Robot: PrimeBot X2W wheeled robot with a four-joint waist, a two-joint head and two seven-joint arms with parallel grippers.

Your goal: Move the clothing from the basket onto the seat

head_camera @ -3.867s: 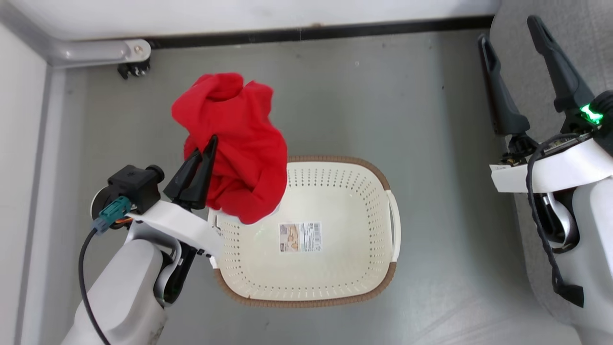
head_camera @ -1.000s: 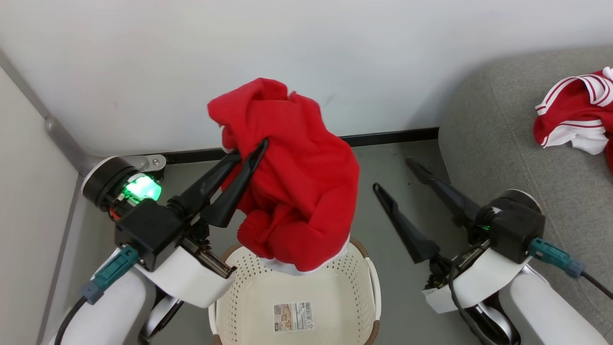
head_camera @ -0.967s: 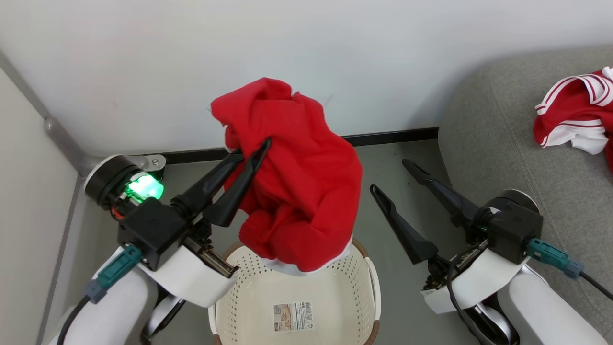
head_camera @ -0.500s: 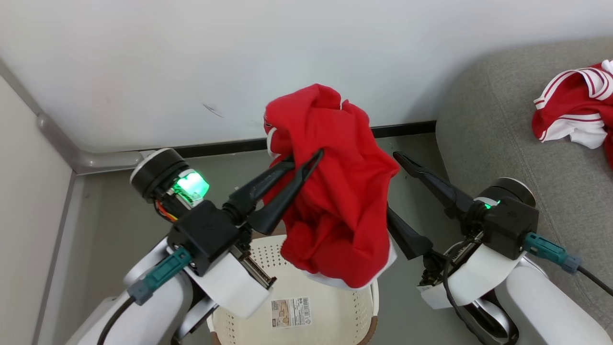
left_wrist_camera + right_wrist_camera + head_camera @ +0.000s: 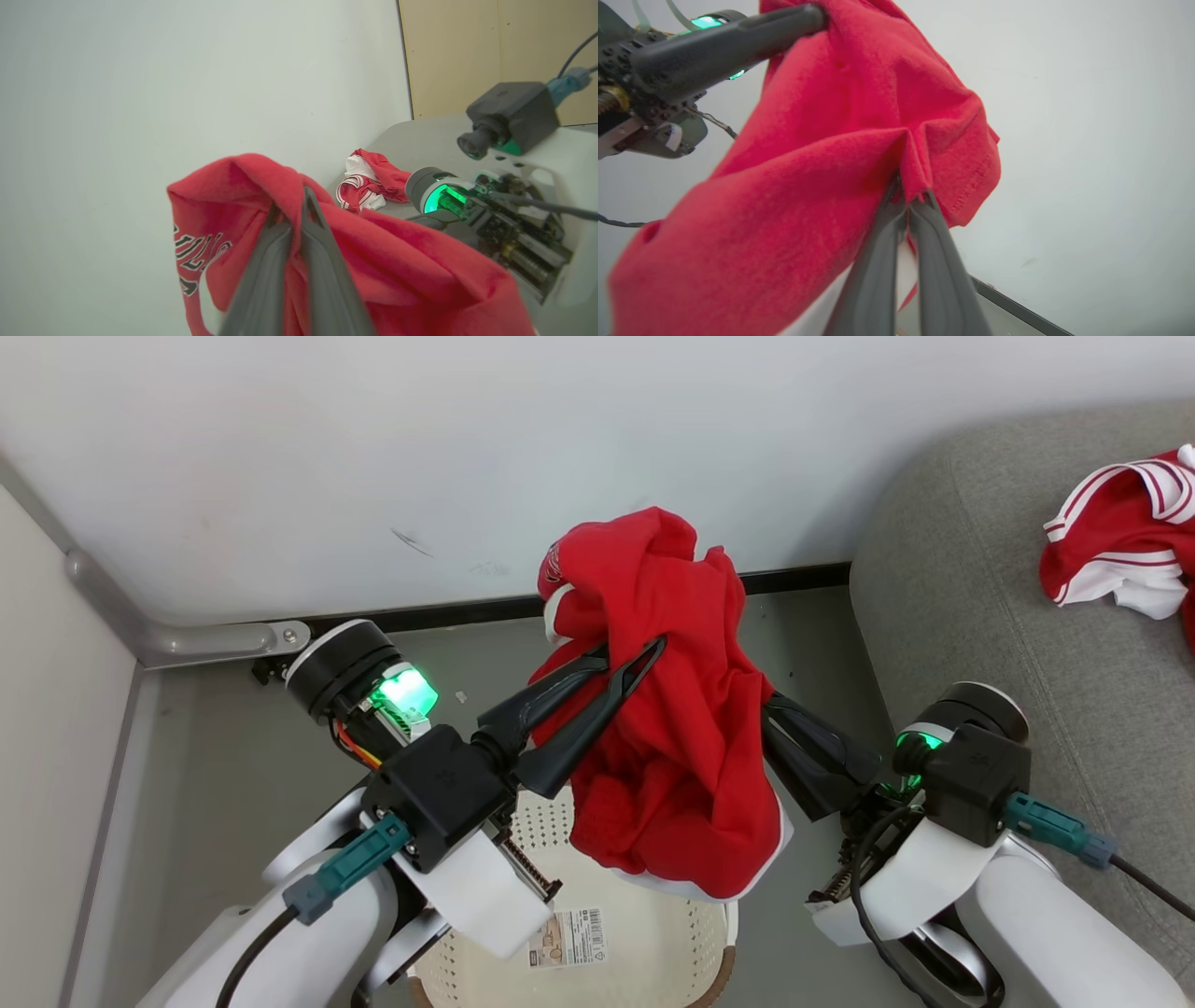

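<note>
I see left gripper pinching lettered red garment, right gripper clamped on its right-hand fold. Cloth hangs above basket rim. On seat lies striped garment; bare floor strip between basket and seat edge.

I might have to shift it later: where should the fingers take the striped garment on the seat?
Probably the raised striped fold on the striped garment, from above: it lies crumpled on the seat, and that ridge stands proud of the flat cushion.

Garment lettering cut off, basket label unreadable
</note>
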